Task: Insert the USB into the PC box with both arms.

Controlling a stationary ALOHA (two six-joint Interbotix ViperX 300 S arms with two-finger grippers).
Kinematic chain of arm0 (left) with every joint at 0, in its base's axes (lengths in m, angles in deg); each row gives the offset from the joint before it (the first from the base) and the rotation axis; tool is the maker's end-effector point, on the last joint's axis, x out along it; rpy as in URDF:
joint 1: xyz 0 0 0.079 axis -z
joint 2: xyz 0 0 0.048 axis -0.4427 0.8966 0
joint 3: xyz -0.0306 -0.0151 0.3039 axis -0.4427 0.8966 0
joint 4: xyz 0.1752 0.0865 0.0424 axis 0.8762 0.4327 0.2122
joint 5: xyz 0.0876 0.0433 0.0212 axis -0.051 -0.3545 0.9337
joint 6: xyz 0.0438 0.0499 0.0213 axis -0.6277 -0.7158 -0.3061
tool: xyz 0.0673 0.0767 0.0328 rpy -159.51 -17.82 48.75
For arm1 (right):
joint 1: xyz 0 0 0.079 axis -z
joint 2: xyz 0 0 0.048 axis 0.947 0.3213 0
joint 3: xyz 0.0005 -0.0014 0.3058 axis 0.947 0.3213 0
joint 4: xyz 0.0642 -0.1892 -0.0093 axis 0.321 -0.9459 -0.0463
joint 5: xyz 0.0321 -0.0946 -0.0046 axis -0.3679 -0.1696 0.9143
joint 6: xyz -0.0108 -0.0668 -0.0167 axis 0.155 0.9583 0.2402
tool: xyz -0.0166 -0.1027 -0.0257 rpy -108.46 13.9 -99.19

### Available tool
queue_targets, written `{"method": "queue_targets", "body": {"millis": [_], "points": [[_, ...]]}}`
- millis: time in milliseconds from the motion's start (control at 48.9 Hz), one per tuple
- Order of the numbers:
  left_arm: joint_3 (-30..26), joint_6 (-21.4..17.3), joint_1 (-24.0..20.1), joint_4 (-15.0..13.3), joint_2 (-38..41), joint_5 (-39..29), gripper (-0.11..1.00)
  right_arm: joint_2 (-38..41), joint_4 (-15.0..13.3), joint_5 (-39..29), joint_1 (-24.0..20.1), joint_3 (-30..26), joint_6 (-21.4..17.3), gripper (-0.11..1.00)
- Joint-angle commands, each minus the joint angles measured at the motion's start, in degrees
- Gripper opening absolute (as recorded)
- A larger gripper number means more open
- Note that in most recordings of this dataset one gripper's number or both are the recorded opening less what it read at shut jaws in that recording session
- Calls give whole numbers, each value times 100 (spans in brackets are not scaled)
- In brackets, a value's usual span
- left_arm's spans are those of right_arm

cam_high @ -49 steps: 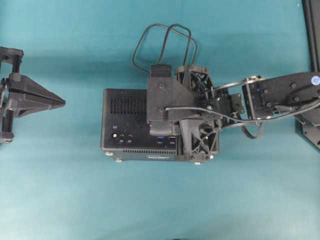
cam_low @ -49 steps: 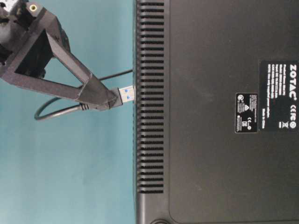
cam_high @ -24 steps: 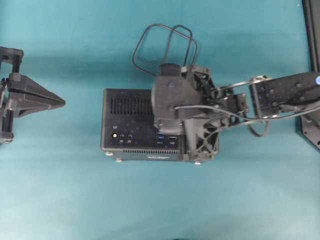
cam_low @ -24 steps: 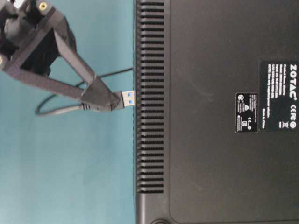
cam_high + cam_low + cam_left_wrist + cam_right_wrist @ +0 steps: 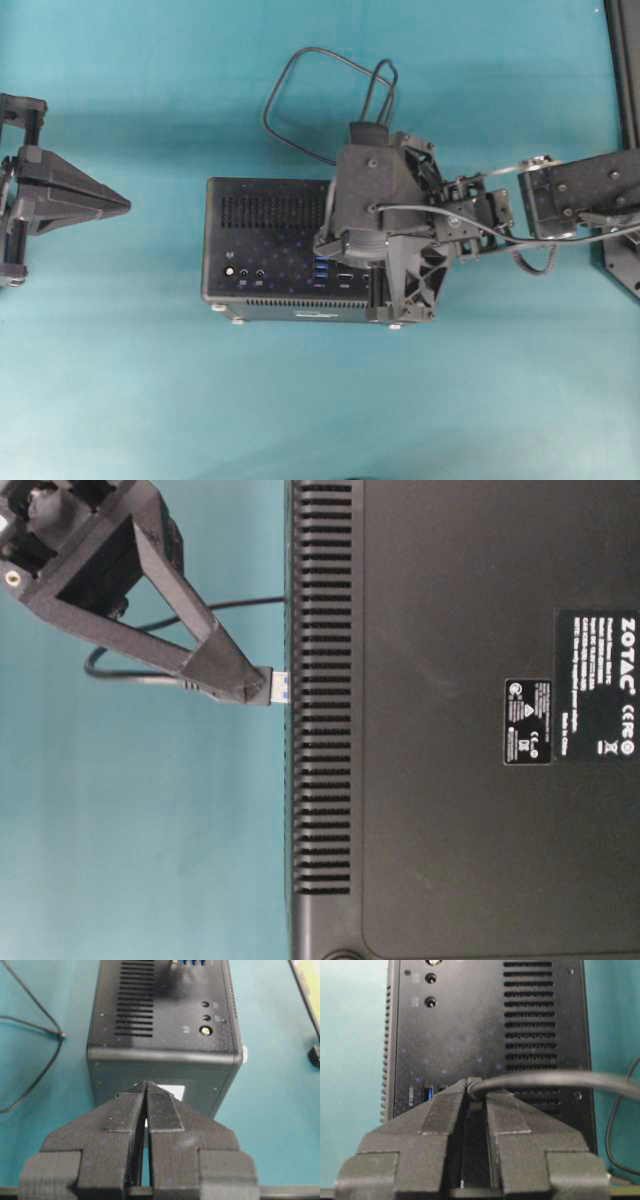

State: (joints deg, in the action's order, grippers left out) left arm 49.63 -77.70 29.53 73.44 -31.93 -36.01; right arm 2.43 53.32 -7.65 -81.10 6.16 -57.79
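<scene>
USB (image 5: 270,686) plug pinched in right gripper (image 5: 250,690), metal tip with blue tongue poking out toward PC box (image 5: 280,250), tip right at the port face. Appears just touching or barely entering a port, not seated; exact port hidden under the gripper in overhead view, so cannot confirm alignment. Cable trailing back from the plug, looped on the teal table (image 5: 150,380) toward its far edge behind the box. Right wrist view: plug clamped between right gripper fingers (image 5: 445,1110), cable bending off to the right, blue USB port (image 5: 427,1093) visible just left of the fingertips.

PC box lying near table centre, port face up, vent grille and round jacks exposed on its left part.

Left gripper (image 5: 120,205) parked well apart near the left table edge, pointed at the box end; jaws closed together, empty, per left wrist view (image 5: 146,1085). Not bracing the box yet.

Progress: grasp and carry of plug done, approach done. Left: line up with blue port, push plug fully in, likely with left gripper steadying the box, then release.
</scene>
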Motion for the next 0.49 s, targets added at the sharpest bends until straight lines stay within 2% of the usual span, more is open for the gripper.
{"method": "queue_targets", "body": {"millis": [0,470], "points": [[-53,9,0,18,18,53,0,-35,-18,-9,-44,-114,-53,12],[-26,9,-9,18,18,53,0,123,35,-35,-105,-105,-70,13]]}}
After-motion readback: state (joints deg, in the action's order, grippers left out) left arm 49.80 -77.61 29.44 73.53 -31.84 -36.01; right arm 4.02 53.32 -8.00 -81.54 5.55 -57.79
